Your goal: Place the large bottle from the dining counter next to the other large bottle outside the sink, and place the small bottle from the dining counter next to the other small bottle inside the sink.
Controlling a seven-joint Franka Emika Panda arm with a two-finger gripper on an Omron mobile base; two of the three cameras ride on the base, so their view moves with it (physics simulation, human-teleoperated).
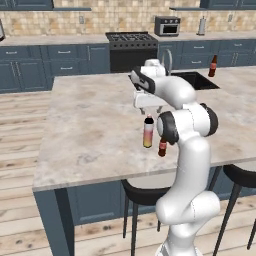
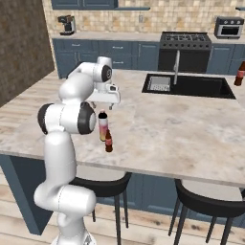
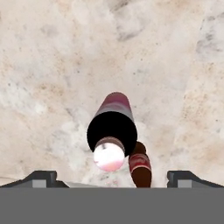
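Observation:
The large bottle [image 1: 148, 132] [image 2: 103, 127] stands upright near the dining counter's front edge, pink and yellow with a black shoulder and a pale cap. A small dark red bottle [image 1: 162, 147] [image 2: 109, 142] stands right beside it, toward the edge. My gripper [image 1: 149, 112] [image 2: 102, 106] hangs open just above the large bottle [image 3: 112, 127], its fingertips [image 3: 41, 178] spread wide on either side, touching nothing. In the hand view the small bottle [image 3: 140, 168] sits beside the big one. The other large bottle [image 1: 213, 66] [image 2: 240, 73] stands outside the sink [image 1: 196, 80] [image 2: 191, 86]. The sink's other small bottle is hidden.
A faucet [image 2: 176, 67] rises behind the sink. Dark stools [image 1: 142, 196] [image 2: 206, 203] stand under the counter's front edge. A stove [image 1: 131, 47], microwave [image 1: 167, 26] and coffee machine [image 2: 66, 24] line the back wall. Bare marble [image 2: 182, 124] stretches between the bottles and the sink.

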